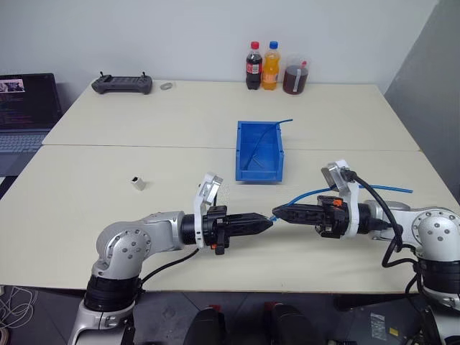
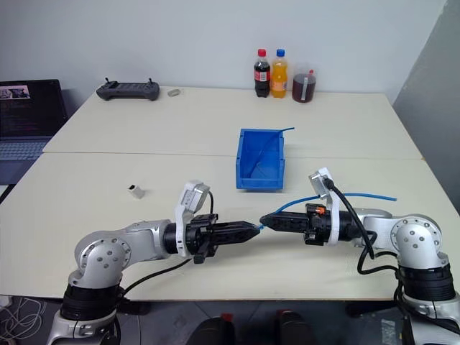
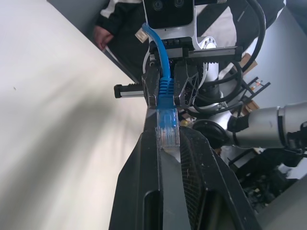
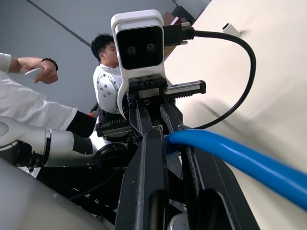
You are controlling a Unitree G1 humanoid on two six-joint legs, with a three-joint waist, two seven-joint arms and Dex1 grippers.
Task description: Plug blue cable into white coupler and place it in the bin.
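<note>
Right now your two grippers meet tip to tip just above the near table: the right gripper has its fingers pressed in on the plug end of the blue cable, and the left gripper is opening just off it. The left wrist view shows this best: the clear plug sits at the tips of the left fingers, while the right fingers pinch the blue boot just behind it. The head views show none of that, only two black tips touching and the cable trailing off to your right over the table. So I judge this a handover or regrip, and you should keep the right hold secure as the left opens, keeping the plug's nose free and pointing outward, since a plug buried between pads cannot enter a socket. Only the head views tell you where the rest lies: the white coupler rests alone on the table, well off to your left, and the bin stands beyond the grippers near the table seam, with a thin darker blue wire poking over its far rim. The right wrist view adds people standing behind the left arm.
</note>
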